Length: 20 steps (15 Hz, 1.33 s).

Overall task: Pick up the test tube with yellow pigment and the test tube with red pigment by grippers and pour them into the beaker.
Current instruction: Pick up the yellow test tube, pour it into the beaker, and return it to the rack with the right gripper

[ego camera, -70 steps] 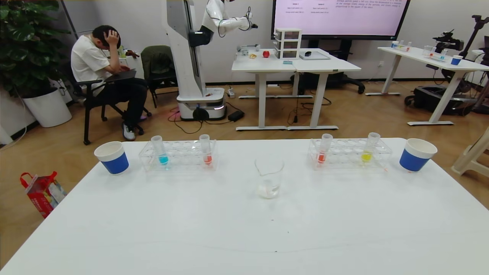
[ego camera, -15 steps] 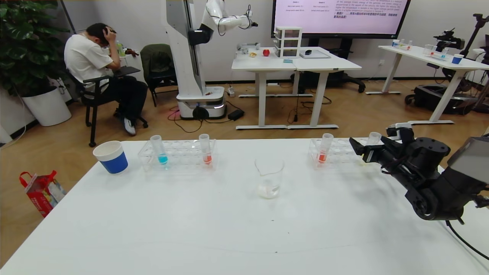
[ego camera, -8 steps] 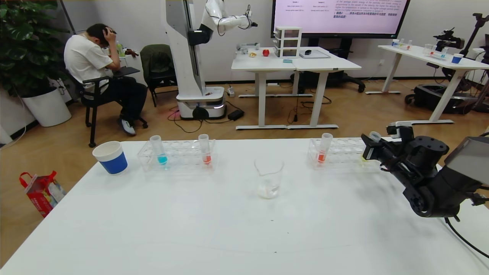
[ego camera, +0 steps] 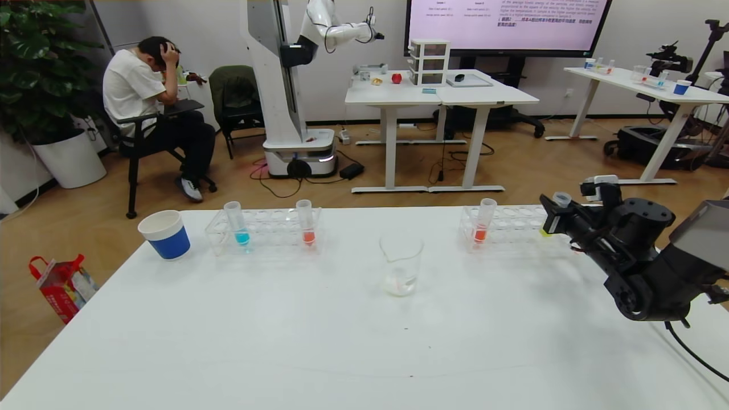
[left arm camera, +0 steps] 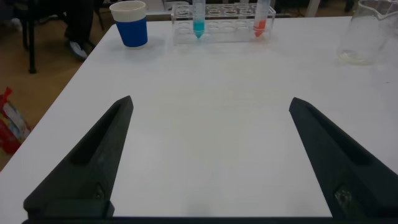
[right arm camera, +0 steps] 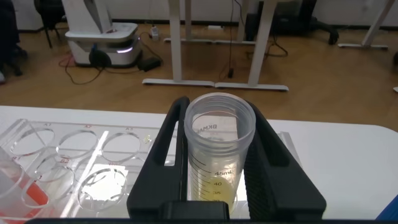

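The test tube with yellow pigment (ego camera: 561,200) stands at the right end of the right rack (ego camera: 512,228). My right gripper (ego camera: 553,219) is shut on it. In the right wrist view the black fingers (right arm camera: 163,149) press both sides of the tube (right arm camera: 221,155), with yellow liquid low inside. A test tube with red pigment (ego camera: 480,225) stands in the same rack, and a look-alike (ego camera: 307,225) stands in the left rack. The beaker (ego camera: 401,265) is at the table's middle. My left gripper (left arm camera: 211,102) hangs open over bare table, out of the head view.
The left rack (ego camera: 267,230) also holds a blue-liquid tube (ego camera: 241,225). A blue-and-white paper cup (ego camera: 166,233) stands at the far left. My right arm (ego camera: 649,267) covers the table's right far corner. The table's far edge runs just behind the racks.
A second ago my right gripper stood open around the yellow tube; it has since shut on it. The tube's rim now sits very slightly higher. The left arm has not moved.
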Motion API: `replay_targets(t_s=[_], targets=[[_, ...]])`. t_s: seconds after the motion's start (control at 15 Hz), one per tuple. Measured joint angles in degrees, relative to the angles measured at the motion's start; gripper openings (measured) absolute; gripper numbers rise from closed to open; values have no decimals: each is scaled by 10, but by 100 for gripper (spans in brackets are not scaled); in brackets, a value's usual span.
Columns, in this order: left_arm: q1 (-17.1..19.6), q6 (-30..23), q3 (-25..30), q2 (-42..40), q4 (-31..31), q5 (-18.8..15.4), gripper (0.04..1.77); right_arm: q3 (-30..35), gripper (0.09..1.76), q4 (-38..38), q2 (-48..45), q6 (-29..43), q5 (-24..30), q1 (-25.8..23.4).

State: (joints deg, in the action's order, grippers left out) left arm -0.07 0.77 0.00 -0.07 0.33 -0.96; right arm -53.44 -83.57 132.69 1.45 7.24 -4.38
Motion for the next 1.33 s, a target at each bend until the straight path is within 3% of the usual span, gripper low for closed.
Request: replay_targets(t_s=[0.87, 1.33], targets=[[0, 0, 0, 0, 0, 0, 175, -41, 51, 98, -87, -33, 25, 12], [0, 0, 0, 0, 0, 0, 175, -174, 51, 211, -94, -100, 108, 109]])
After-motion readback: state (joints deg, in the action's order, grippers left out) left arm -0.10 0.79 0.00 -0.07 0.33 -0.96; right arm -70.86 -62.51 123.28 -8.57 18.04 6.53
